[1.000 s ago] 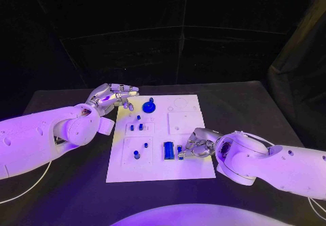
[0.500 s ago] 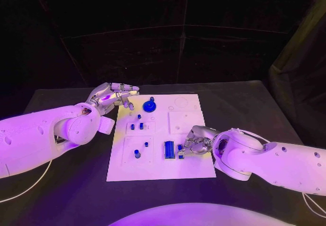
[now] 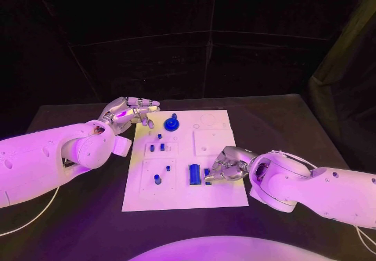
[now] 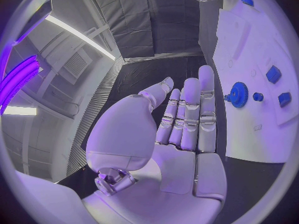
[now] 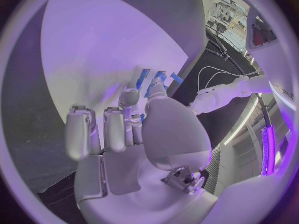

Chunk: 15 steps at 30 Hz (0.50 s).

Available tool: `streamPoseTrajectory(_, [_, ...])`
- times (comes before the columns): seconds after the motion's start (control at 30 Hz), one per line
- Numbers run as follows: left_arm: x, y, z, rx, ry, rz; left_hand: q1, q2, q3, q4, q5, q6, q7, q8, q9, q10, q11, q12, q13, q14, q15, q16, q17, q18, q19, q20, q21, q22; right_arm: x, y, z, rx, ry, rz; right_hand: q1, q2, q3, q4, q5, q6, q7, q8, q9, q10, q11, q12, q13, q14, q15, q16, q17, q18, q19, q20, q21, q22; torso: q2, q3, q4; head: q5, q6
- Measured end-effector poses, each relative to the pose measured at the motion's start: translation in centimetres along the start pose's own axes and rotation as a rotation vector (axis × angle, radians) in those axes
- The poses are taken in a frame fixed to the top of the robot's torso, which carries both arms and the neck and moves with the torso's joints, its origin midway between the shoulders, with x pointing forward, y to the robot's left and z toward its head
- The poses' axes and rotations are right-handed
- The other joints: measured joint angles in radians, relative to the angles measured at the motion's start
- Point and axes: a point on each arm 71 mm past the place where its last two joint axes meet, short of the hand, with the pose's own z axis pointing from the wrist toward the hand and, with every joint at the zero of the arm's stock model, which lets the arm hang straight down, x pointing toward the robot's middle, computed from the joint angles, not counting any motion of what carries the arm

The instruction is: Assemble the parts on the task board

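right hand [image 3: 225, 166] | fingers curled onto small blue part [image 3: 207, 175], grip unclear | left hand [image 3: 129, 111] fingers apart, farther | part's long axis unclear

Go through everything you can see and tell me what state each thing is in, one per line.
Left robot hand: open, fingers straight, holding nothing.
Right robot hand: fingers curled down at a small blue part on the board; grip unclear.
Blue gear: lying on the task board.
Long blue part: lying on the board.
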Motion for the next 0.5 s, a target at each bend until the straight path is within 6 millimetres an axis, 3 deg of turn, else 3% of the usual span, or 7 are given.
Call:
streamPoseTrajectory(0.1, [0.0, 0.0, 0.1, -0.001, -0.001, 0.001, 0.000, 0.000, 0.000, 0.000, 0.000, 0.000, 0.000, 0.000, 0.000, 0.000, 0.000, 0.004, 0.000, -0.001, 0.001, 0.000, -0.001, 0.000, 0.000, 0.000, 0.000, -0.001, -0.6, -0.7, -0.4, -0.029, -0.002, 0.056, 0.003, 0.001, -0.003, -0.001, 0.000, -0.043, 0.017, -0.024, -0.014, -0.071, 0.016, -0.149, -0.101, -0.007, 0.020, -0.111, -0.126, 0.038, -0.087, 0.010, -0.094, -0.038, -0.003, -0.0010, 0.0001, -0.002, 0.008])
streamPoseTrajectory(0.2, [-0.1, 0.1, 0.2, 0.000, -0.004, 0.001, 0.000, 0.000, -0.009, 0.005, 0.000, 0.000, 0.000, 0.001, 0.000, 0.000, 0.000, 0.012, 0.000, -0.016, 0.003, -0.001, -0.009, 0.000, -0.007, 0.004, -0.012, -0.007, -1.9, -1.4, 0.0, -0.071, -0.013, 0.148, 0.079, 0.027, 0.003, -0.028, 0.025, -0.095, 0.048, -0.050, -0.038, -0.174, 0.049, -0.281, -0.202, -0.127, 0.049, -0.484, -0.489, 0.114, -0.341, 0.034, -0.411, -0.355, -0.008, -0.0035, 0.0007, -0.006, 0.021])
streamPoseTrajectory(0.23, [-0.1, 0.1, 0.3, 0.000, -0.007, 0.000, -0.005, -0.003, -0.016, 0.007, 0.000, 0.000, 0.000, 0.005, 0.000, 0.000, 0.000, 0.015, 0.000, -0.028, 0.003, -0.011, -0.016, 0.000, -0.016, 0.004, -0.020, -0.012, -2.5, -1.6, 0.3, -0.085, -0.020, 0.182, 0.113, 0.038, 0.010, -0.043, 0.035, -0.107, 0.059, -0.056, -0.045, -0.212, 0.061, -0.326, -0.238, -0.169, 0.059, -0.582, -0.565, 0.127, -0.404, 0.043, -0.504, -0.439, -0.011, -0.0044, 0.0009, -0.006, 0.027])
streamPoseTrajectory(0.3, [-0.3, 0.3, 0.5, 0.000, -0.015, -0.003, -0.019, -0.003, -0.025, 0.014, 0.000, -0.002, -0.002, 0.009, 0.000, 0.035, -0.004, 0.028, 0.000, -0.055, 0.001, -0.047, -0.038, 0.000, -0.041, 0.004, -0.044, -0.027, -3.8, -2.1, 1.0, -0.120, -0.038, 0.275, 0.188, 0.058, 0.023, -0.079, 0.043, -0.124, 0.090, -0.075, -0.068, -0.290, 0.097, -0.436, -0.341, -0.269, 0.096, -0.766, -0.674, 0.133, -0.491, 0.073, -0.660, -0.552, -0.017, -0.0064, 0.0009, -0.007, 0.039])
streamPoseTrajectory(0.33, [-0.4, 0.4, 0.6, 0.000, -0.019, -0.005, -0.024, -0.002, -0.028, 0.017, 0.000, -0.004, -0.004, 0.011, 0.000, 0.060, -0.008, 0.032, -0.001, -0.069, 0.000, -0.071, -0.051, 0.000, -0.053, 0.004, -0.057, -0.035, -4.4, -2.3, 1.4, -0.134, -0.046, 0.318, 0.212, 0.064, 0.026, -0.091, 0.038, -0.128, 0.096, -0.084, -0.079, -0.304, 0.108, -0.469, -0.381, -0.307, 0.113, -0.831, -0.712, 0.133, -0.518, 0.085, -0.715, -0.590, -0.021, -0.0076, 0.0009, -0.008, 0.046])
streamPoseTrajectory(0.4, [-0.7, 0.6, 0.9, 0.001, -0.029, -0.010, -0.024, -0.002, -0.030, 0.020, 0.000, -0.009, -0.009, 0.011, -0.002, 0.109, -0.015, 0.012, -0.008, -0.108, 0.001, -0.176, -0.105, 0.000, -0.101, 0.007, -0.110, -0.071, -5.4, -2.9, 2.3, -0.163, -0.068, 0.419, 0.254, 0.077, 0.024, -0.125, 0.011, -0.133, 0.104, -0.115, -0.121, -0.312, 0.131, -0.546, -0.507, -0.389, 0.150, -1.012, -0.830, 0.133, -0.578, 0.126, -0.880, -0.706, -0.031, -0.0100, 0.0012, -0.010, 0.062])
streamPoseTrajectory(0.5, [-1.1, 0.9, 1.3, 0.007, -0.047, -0.021, -0.038, -0.006, -0.032, 0.036, 0.000, -0.005, -0.013, 0.005, -0.002, 0.123, -0.005, -0.069, -0.010, -0.157, 0.026, -0.351, -0.186, 0.000, -0.176, 0.030, -0.200, -0.135, -6.7, -3.5, 3.8, -0.198, -0.107, 0.539, 0.269, 0.092, 0.015, -0.165, 0.004, -0.131, 0.103, -0.128, -0.180, -0.299, 0.144, -0.602, -0.652, -0.415, 0.174, -1.158, -0.953, 0.133, -0.568, 0.167, -1.017, -0.815, -0.047, -0.0138, 0.0010, -0.011, 0.093])
